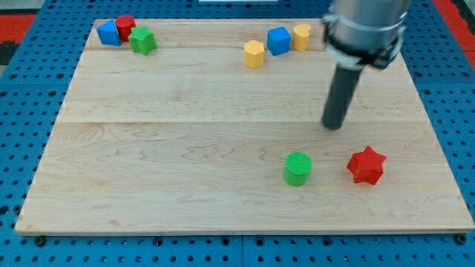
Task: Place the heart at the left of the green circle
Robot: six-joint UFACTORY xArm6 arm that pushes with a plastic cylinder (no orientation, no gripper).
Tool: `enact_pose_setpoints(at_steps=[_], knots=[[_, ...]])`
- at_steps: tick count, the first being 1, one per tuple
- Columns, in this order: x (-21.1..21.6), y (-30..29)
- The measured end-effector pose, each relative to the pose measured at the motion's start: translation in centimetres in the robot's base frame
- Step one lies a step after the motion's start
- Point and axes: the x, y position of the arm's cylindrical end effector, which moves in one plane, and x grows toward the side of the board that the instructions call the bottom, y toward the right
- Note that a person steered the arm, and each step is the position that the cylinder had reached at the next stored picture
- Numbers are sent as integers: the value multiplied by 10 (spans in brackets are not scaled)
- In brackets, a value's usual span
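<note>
The green circle [297,168] lies low on the wooden board, right of centre. A yellow block [302,35] that looks like the heart sits near the view's top, just right of a blue cube [278,40]. A second yellow block [254,53], roughly hexagonal, lies left of the cube. My tip [334,126] rests on the board above and to the right of the green circle, well below the yellow blocks, and touches no block.
A red star [367,165] lies right of the green circle. At the top left a blue block [109,33], a red block [125,26] and a green star [142,41] cluster together. The board's edge [237,230] runs along the view's bottom.
</note>
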Motion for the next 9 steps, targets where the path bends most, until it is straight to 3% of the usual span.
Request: enact_pose_setpoints(at_steps=[2,3,4,6,7,9], knots=[[-143,66],[-207,66],[-213,-1],[-133,-142],[-118,-194],[-154,-133]])
